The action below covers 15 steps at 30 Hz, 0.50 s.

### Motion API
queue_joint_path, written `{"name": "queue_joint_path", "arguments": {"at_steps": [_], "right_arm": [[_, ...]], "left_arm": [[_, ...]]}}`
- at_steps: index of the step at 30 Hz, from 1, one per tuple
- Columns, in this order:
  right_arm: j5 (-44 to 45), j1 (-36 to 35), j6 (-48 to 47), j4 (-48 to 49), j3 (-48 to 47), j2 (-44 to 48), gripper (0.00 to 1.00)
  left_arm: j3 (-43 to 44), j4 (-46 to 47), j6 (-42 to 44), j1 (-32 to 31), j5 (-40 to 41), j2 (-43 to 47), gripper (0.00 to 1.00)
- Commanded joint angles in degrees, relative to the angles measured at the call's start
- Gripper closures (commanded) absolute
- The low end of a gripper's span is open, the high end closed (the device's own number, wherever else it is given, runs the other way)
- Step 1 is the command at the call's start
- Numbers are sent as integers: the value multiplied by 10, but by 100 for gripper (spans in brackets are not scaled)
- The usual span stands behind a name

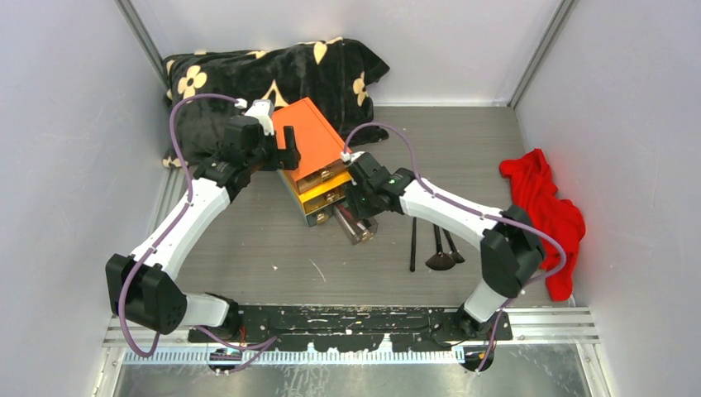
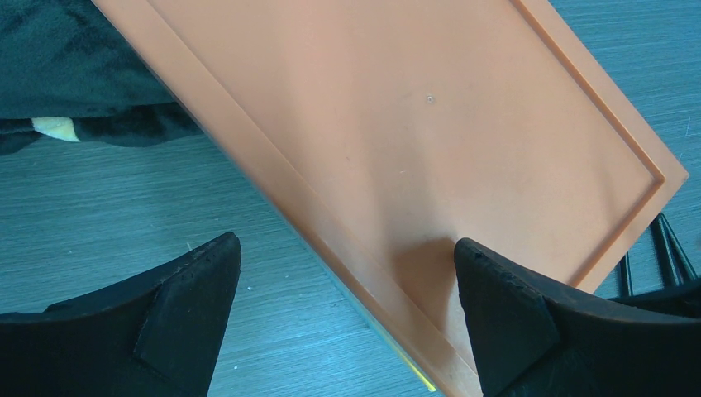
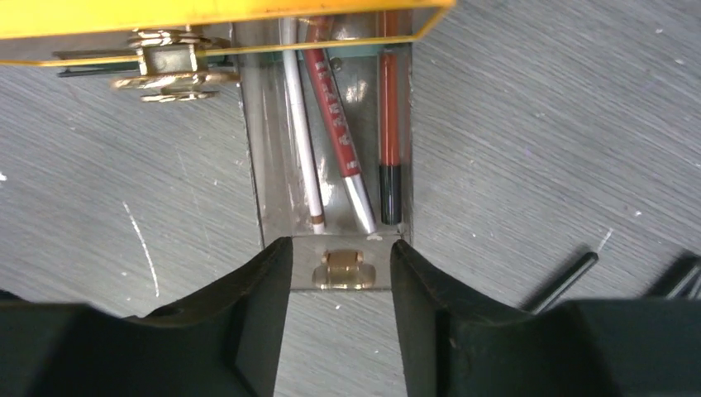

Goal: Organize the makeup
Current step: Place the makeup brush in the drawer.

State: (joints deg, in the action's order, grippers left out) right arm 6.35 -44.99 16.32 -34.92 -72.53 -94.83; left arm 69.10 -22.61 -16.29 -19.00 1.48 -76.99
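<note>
On the grey tabletop, the orange box has its clear drawer pulled out, holding three thin tubes. The right fingers sit apart, flanking its gold handle; the left fingers gape astride the box's edge; brushes lie nearby

The top camera looks steeply down from above and behind the arm bases, covering the whole bench. The left wrist camera peers past the left gripper, very close onto the orange box lid; the right wrist camera looks past the right gripper, close onto its clear drawer. The top view shares both spots, from farther off.
</note>
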Motion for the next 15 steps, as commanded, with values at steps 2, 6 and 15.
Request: {"name": "queue_joint_path", "arguments": {"at_steps": [2, 6, 15], "right_arm": [[21, 2, 10, 13, 31, 114, 51], [27, 1, 17, 9, 76, 162, 65], [6, 1, 45, 35, 186, 223, 97]], "left_arm": [[16, -24, 15, 4, 11, 9, 0], [26, -29, 16, 4, 11, 7, 0], [45, -34, 16, 4, 9, -7, 0]]}}
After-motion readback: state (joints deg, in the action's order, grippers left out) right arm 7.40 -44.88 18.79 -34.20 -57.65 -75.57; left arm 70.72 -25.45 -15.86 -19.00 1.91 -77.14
